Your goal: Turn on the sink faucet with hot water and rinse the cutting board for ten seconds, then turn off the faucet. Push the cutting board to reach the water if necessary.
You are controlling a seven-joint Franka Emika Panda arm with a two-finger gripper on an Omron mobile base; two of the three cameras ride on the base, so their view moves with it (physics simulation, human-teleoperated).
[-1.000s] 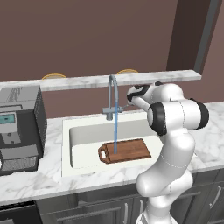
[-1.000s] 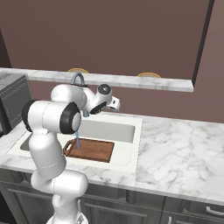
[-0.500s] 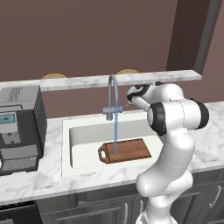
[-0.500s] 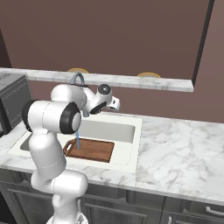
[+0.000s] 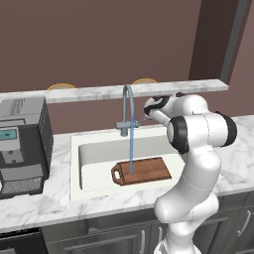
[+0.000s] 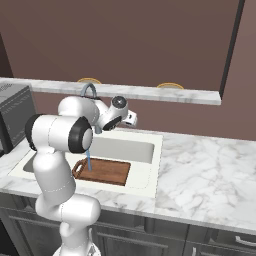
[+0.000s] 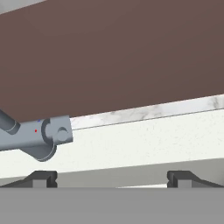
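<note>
**Kid:** Cutting board (image 5: 144, 171) is down in the sink (image 5: 89, 149), flat on the bottom, with its handle pointing to 9 o'clock in the left base view. Is it getting wet?

**Helper:** Yes. The water (image 5: 131, 151) falls straight from the sink faucet (image 5: 128, 106) and lands on the board near its handle end. So I think you don't need to push the board.

**Kid:** What should you do now?

**Helper:** I think this is the rinsing part. Count to ten slowly and hold your arm quiet. Your gripper (image 6: 131, 118) hangs just beside the faucet base, at about 3 o'clock from it in the left base view. In the hand view the faucet's little lever end (image 7: 41, 138) sits at 9 o'clock.

**Kid:** Are the jaws holding anything?

**Helper:** No. They are spread wide apart with nothing between them. When the ten is up, slide toward that lever and nudge it gently. Don't bump the tall spout.

**Kid:** Let's count things!

**Helper:** One faucet, one stream of water, one board, one sink. One grey coffee machine (image 5: 22, 144) on the worktop (image 5: 233, 158) at the left. Two round yellow things (image 6: 170, 86) sit behind the long shelf (image 5: 188, 88) up top.
</note>
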